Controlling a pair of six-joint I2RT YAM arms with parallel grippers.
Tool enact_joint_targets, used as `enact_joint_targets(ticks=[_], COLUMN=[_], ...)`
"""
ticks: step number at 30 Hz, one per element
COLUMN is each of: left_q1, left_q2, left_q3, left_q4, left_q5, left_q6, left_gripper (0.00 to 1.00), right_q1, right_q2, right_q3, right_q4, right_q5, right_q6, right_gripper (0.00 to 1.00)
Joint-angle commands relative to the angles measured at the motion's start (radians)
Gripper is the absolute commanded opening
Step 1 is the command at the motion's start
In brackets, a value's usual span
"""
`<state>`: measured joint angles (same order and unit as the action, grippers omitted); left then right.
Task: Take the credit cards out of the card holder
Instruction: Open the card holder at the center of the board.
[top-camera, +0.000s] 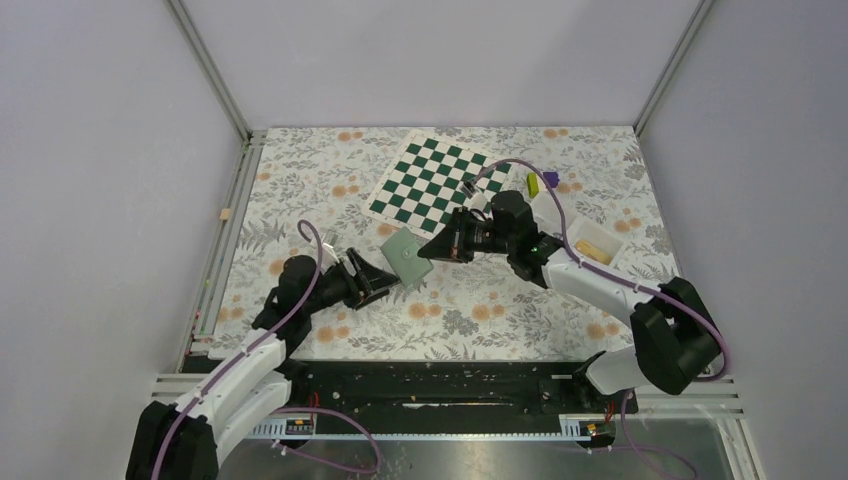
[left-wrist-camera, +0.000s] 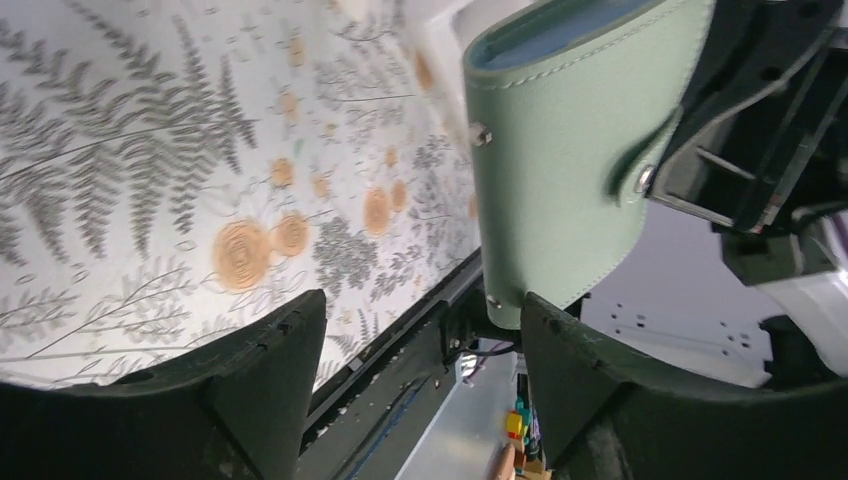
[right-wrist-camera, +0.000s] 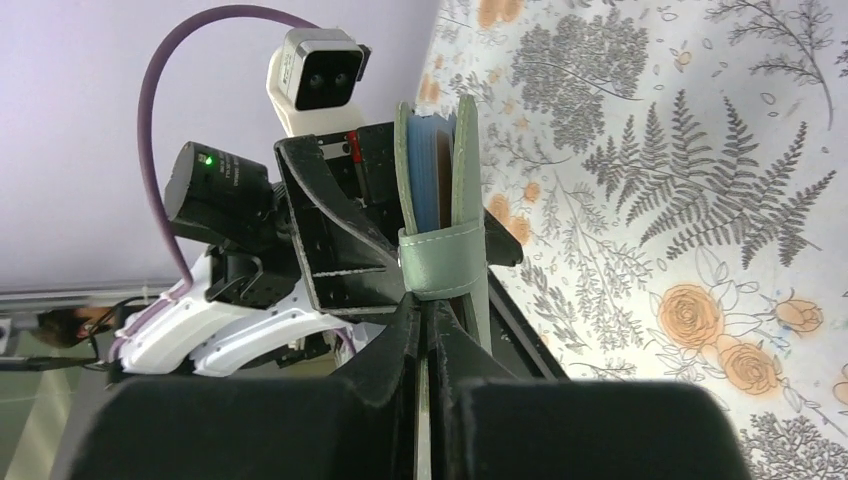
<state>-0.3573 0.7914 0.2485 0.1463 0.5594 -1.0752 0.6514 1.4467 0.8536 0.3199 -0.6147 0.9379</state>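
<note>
Fingers on my right arm (right-wrist-camera: 425, 335) are pinched fully together on the card holder (top-camera: 407, 253), gripping it at the edge just below its pale green strap (right-wrist-camera: 442, 262), so it stands on end in the air. Its teal-green covers are nearly closed, and a sliver of light blue shows between them. My left fingers (top-camera: 382, 272) stand wide apart and grip nothing. The lower corner of the card holder hangs in the gap between them, close by one finger and well clear of the other; I cannot tell whether it touches. The card holder sits between my two arms above the middle of the flowered worktop (top-camera: 500, 310), just near of the green-and-white chequered mat (top-camera: 435, 180). Far to the right, beside my right arm, is a white tray (top-camera: 612, 258), and what looks like an orange-yellow card (top-camera: 596, 247) lies in it. A small purple and yellow-green block (top-camera: 541, 182) rests at the right corner of the mat. From these views I cannot tell whether any cards are inside the card holder.
</note>
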Motion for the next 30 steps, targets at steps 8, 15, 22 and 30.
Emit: enact_joint_targets(ticks=[8,15,22,30], left_q1=[-0.006,-0.028,-0.077,-0.079], left_q2=[-0.117,-0.097,-0.039,-0.049], left_q3=[0.046,0.049,0.041,0.000], left_q4=[0.252,0.397,0.562,0.628], left_q5=[0.117,0.111,0.086,0.049], left_q6=[-0.055,-0.103,-0.158,-0.212], left_gripper=[0.85,0.86,0.80,0.52], right_q1=[-0.006,-0.006,-0.006,-0.006], right_q2=[-0.212,-0.242,-0.275,-0.299], right_q3=[-0.092,-0.162,-0.193,-0.210], right_q4=[0.151,0.340,0.336,0.236], right_q5=[-0.064,-0.118,-0.132,-0.117], right_q6=[0.130,0.253,0.257,0.192], right_gripper=[0.00,0.00,0.00,0.00])
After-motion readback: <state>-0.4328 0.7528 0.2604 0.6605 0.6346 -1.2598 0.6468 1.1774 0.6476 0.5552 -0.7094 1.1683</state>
